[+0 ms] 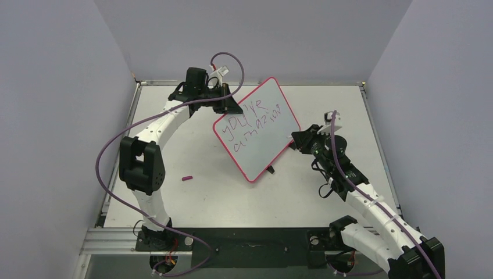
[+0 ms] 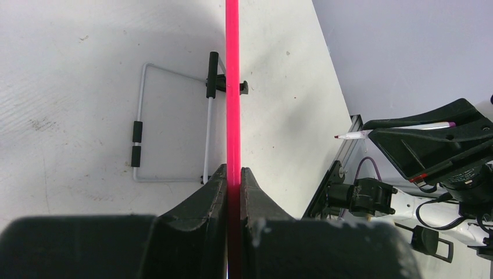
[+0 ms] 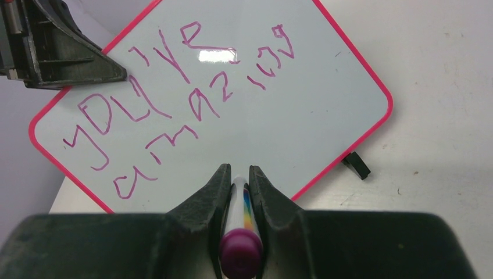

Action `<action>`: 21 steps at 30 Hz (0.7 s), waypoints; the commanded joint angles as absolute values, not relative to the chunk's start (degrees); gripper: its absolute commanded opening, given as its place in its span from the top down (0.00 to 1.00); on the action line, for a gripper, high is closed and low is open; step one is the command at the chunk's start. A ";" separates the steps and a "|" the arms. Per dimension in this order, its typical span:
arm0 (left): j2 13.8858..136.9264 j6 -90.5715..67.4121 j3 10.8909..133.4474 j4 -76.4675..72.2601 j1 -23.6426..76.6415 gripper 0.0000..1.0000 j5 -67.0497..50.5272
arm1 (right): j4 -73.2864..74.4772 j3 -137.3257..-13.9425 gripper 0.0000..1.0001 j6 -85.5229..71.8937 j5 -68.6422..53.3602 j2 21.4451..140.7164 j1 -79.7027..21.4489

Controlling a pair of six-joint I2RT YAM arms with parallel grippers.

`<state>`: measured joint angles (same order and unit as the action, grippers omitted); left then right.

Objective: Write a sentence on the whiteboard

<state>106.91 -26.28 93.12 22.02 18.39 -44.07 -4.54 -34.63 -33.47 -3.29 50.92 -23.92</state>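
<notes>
The whiteboard (image 1: 263,125), white with a pink rim, is held tilted above the table with its face toward the right arm. My left gripper (image 2: 234,171) is shut on the whiteboard's pink rim (image 2: 232,87) at its upper left edge, also seen as the left gripper (image 1: 228,104) from above. The sentence (image 3: 174,99), in reddish-purple scrawl, reads about "you're" over "amazing" in two lines. My right gripper (image 3: 236,170) is shut on a white marker pen (image 3: 239,232) with a purple end, pointing at the board's lower middle. The right gripper (image 1: 297,139) sits at the board's right edge.
A small purple cap (image 1: 186,178) lies on the table left of the board. Behind the board, a wire stand (image 2: 174,125) rests on the table. A black foot (image 3: 356,164) of the stand pokes out beside the board's lower right edge.
</notes>
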 commanded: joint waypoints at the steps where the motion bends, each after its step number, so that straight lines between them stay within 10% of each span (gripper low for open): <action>1: 101.06 -27.19 94.23 17.82 18.28 1.00 -47.64 | -4.97 -33.70 1.00 -32.77 -2.13 49.46 -24.82; 21: 100.14 -27.11 93.87 17.83 18.28 1.00 -47.69 | -3.99 -32.78 1.00 -33.04 -1.01 47.77 -25.57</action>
<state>105.84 -26.22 92.27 22.09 18.39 -43.68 -2.83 -32.86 -33.43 -2.28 48.51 -24.97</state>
